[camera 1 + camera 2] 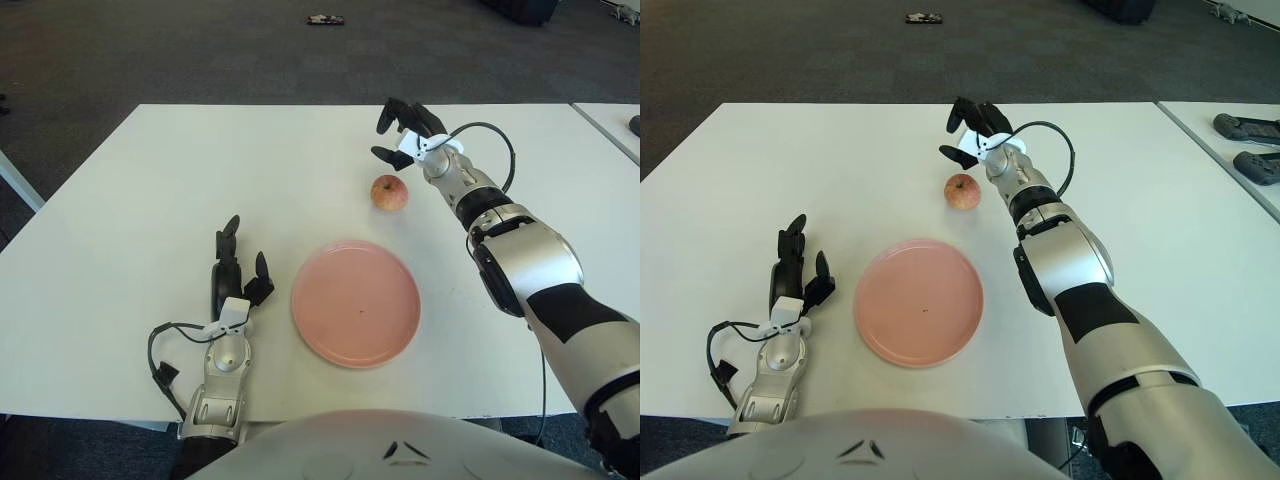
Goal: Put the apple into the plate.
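A red-yellow apple (389, 192) sits on the white table (150, 190), a little beyond the pink plate (355, 302). The plate lies near the front middle of the table and holds nothing. My right hand (400, 135) is stretched out just beyond and above the apple, fingers spread, apart from it. My left hand (237, 270) shows at the front left, beside the plate's left edge, fingers relaxed and holding nothing.
A second white table (1230, 140) stands at the right with dark controllers (1252, 128) on it. A small dark object (325, 19) lies on the grey carpet far behind. The table's front edge runs close to my body.
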